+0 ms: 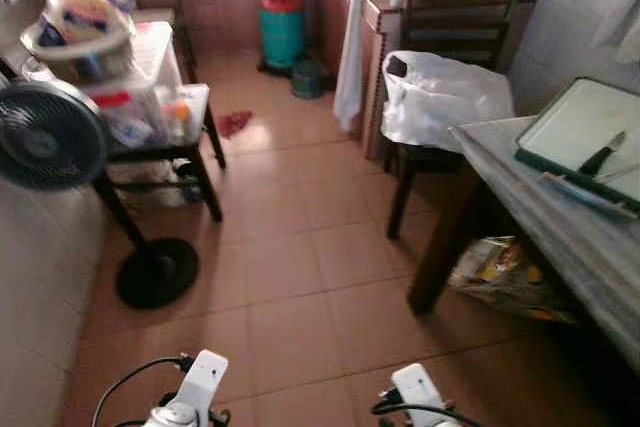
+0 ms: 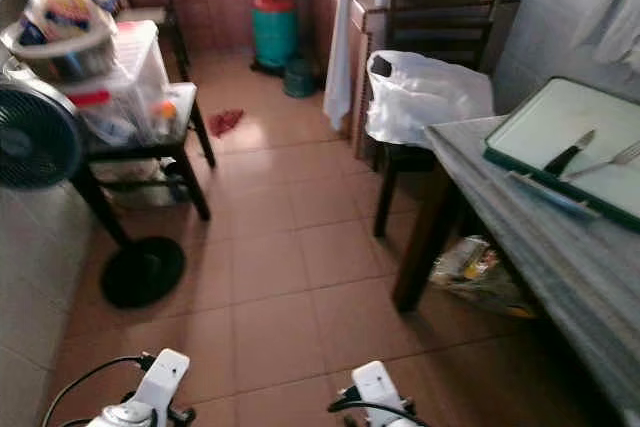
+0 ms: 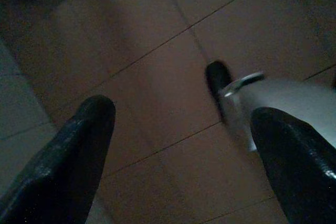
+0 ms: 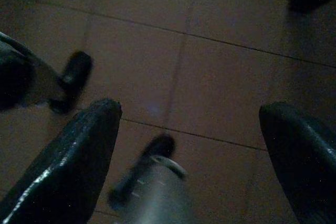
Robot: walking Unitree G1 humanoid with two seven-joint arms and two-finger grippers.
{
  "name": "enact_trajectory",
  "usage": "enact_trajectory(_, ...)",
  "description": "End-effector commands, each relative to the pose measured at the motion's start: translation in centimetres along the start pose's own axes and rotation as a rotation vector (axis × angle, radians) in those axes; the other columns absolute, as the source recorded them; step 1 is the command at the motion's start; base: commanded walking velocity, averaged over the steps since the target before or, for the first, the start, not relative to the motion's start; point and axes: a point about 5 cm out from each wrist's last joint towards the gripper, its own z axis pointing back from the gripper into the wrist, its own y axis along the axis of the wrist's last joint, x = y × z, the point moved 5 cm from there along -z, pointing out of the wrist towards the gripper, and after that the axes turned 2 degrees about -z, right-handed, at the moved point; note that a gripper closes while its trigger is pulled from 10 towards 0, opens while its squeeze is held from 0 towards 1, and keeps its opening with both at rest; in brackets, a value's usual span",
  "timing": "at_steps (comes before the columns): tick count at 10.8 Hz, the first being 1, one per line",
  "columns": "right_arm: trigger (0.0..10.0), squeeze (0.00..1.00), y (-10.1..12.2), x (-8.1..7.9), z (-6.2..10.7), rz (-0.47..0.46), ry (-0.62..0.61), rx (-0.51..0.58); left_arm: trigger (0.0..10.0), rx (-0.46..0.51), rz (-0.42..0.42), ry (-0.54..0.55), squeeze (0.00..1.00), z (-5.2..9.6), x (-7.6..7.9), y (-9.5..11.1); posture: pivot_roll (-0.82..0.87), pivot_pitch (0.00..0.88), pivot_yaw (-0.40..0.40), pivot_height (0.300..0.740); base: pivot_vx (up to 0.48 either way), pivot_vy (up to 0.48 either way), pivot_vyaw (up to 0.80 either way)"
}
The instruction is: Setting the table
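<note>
Hanging low over the tiled floor (image 1: 290, 277), my left gripper (image 3: 184, 145) and right gripper (image 4: 189, 145) are both spread wide apart and hold nothing. The table (image 1: 560, 227) stands to my right, and on it lies a green-rimmed board (image 1: 575, 127) with a black-handled knife (image 1: 603, 155) on top and another utensil (image 1: 585, 194) at its near edge. A chair (image 1: 455, 7) with a white plastic bag (image 1: 440, 97) on its seat stands at the table's far end, while a fan (image 1: 45, 137) and a low stand (image 1: 185, 152) piled with containers (image 1: 130, 77) are on my left.
</note>
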Motion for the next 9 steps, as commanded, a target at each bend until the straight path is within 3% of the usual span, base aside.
enact_trajectory(1,10.0,0.00,-0.3,-0.3,0.0,-0.030,-0.006,-0.008,10.0,-0.007,-0.032,-0.001,0.00,0.1,-0.4,-0.4,0.17,0.000,0.041,0.740,0.000,0.000,0.00)
enact_trajectory(3,10.0,0.00,-0.6,0.1,0.1,-0.062,-0.020,-0.012,10.0,0.000,-0.037,-0.001,0.00,0.1,-0.3,-0.1,0.16,0.000,0.037,0.740,0.000,0.000,0.00)
enact_trajectory(5,10.0,0.00,-0.9,1.6,0.3,-0.031,-0.034,-0.025,10.0,0.023,0.031,-0.006,0.00,0.0,0.2,0.3,0.16,0.000,0.010,0.740,0.000,0.000,0.00)
enact_trajectory(7,10.0,0.00,-0.4,1.9,0.3,-0.013,-0.032,-0.013,10.0,0.033,0.116,0.023,0.00,-0.1,0.2,0.4,0.15,0.000,-0.007,0.740,0.000,0.000,-0.24)
enact_trajectory(8,10.0,0.00,0.3,1.6,0.2,0.009,-0.020,0.002,10.0,0.052,0.258,0.046,0.00,-0.1,0.3,0.4,0.15,0.000,-0.014,0.740,0.000,0.000,0.00)
enact_trajectory(9,10.0,0.00,0.5,1.5,0.1,0.012,-0.015,0.008,10.0,0.066,0.348,0.050,0.00,-0.1,0.4,0.5,0.15,0.000,-0.018,0.740,0.000,0.000,0.00)
